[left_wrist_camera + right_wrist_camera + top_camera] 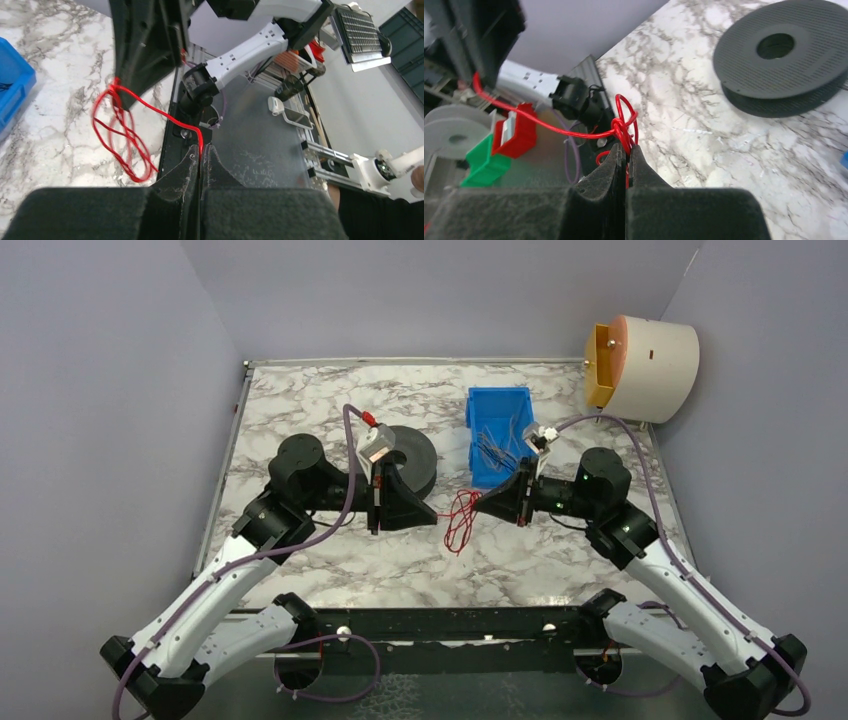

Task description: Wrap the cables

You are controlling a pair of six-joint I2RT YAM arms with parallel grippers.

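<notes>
The red cable (460, 519) hangs over the middle of the marble table (330, 400), a little toward the near edge, strung between the two arms. The left jaws are closed tight on one end of it: in the left wrist view a single red strand (150, 107) runs straight into the slit between the pads. The right jaws are also pinched shut, gripping the cable where its loops bunch together (622, 126). Below that grip the rest hangs in loose tangled loops that stay clear of the table top. A taut strand crosses the gap from one grip to the other.

The black spool (412, 458) lies flat just behind the left jaws, left of the table's centre. The blue bin (500, 408) stands toward the far right, behind the right jaws, with more thin cables (494, 446) lying in it; their colour is hard to tell. A cream drum (655, 365) hangs past the far right corner
</notes>
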